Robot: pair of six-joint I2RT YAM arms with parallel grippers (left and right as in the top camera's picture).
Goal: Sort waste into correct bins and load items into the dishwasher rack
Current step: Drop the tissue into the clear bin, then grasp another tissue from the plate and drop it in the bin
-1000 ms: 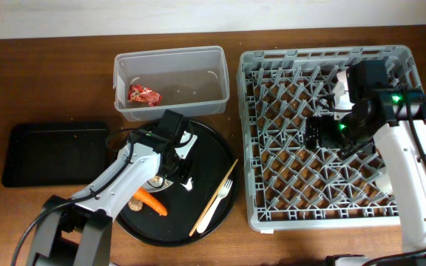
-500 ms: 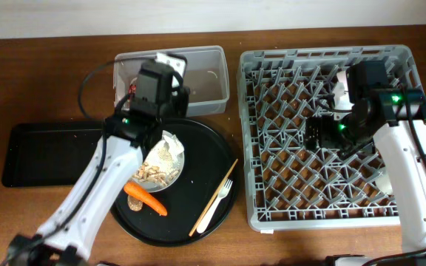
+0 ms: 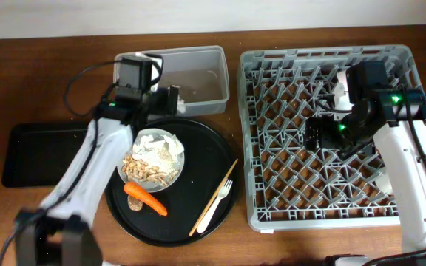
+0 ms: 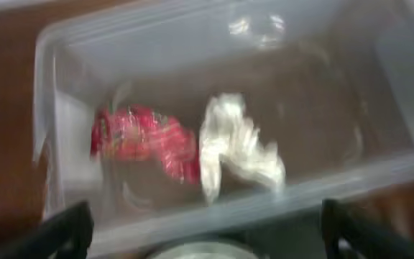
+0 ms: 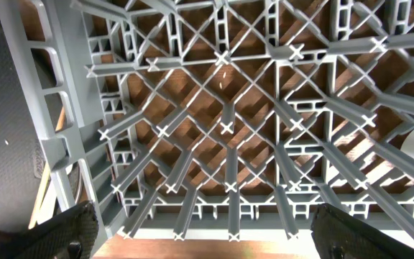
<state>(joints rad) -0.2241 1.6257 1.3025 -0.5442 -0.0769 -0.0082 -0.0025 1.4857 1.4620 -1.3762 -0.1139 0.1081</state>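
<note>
My left gripper (image 3: 166, 102) hangs open over the near wall of the clear tub (image 3: 198, 63). In the left wrist view its jaws (image 4: 207, 243) stand wide with nothing between them. Inside the tub (image 4: 379, 86) lie the red wrapper (image 4: 146, 140) and a crumpled white tissue (image 4: 239, 147). The white plate (image 3: 165, 164) on the round black tray holds beige food scraps (image 3: 143, 171) and another tissue (image 3: 157, 144). An orange carrot (image 3: 146, 198), a white fork (image 3: 214, 208) and a chopstick (image 3: 220, 188) lie beside it. My right gripper (image 3: 318, 133) is open and empty over the grey rack (image 3: 324, 207), also seen as lattice (image 5: 225, 129).
The shallow black rectangular tray (image 3: 50, 151) lies at the far left. The round black tray (image 3: 198, 148) sits between it and the rack. White dishes (image 3: 342, 85) stand among the rack's pegs near my right arm, and another pale piece (image 3: 383, 181) shows at the right side.
My left gripper rose from the plate, swung back to the clear tub and opened. A white tissue now lies in the tub beside the red wrapper. The right arm has not moved.
</note>
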